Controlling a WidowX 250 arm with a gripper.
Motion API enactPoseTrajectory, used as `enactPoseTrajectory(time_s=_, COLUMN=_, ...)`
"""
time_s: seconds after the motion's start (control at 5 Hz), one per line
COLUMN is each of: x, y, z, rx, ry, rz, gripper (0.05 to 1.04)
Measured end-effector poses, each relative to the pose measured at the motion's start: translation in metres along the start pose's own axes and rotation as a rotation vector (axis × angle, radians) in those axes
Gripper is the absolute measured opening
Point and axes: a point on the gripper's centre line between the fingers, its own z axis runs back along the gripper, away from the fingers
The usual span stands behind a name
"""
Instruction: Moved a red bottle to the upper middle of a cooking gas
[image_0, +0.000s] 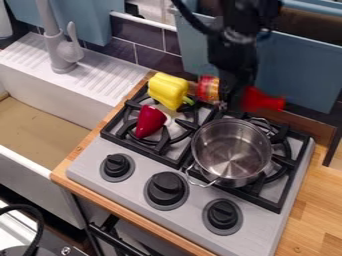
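The red bottle (208, 89) was sideways in the grip of the end effector (226, 99), at the upper middle of the stove (90, 162), beside the yellow pepper (168, 89) and behind the metal pot (230, 150).

The stove (196, 199) sits in a wooden counter (315, 212); its grates (141, 148) carry a yellow pepper (167, 89), a red pepper (151, 121) and a pot (230, 150).

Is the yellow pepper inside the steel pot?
No, the yellow pepper is outside the steel pot, farther left in the view, at the back of the stove.
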Motion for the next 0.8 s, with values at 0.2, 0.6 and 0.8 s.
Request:
enactPoseTrajectory(time_s=0.2, x=0.001, y=-0.01, z=-0.012, rx=0.003, ry=-0.032, rz=0.014, gripper=0.644)
enactPoseTrajectory(time_s=0.6, x=0.003, y=-0.023, z=-0.016, rx=0.024, ry=-0.039, rz=0.061, gripper=0.644)
enactPoseTrajectory(time_s=0.8, x=0.007, y=-0.022, z=-0.026, rx=0.039, ry=-0.056, rz=0.059, gripper=0.644)
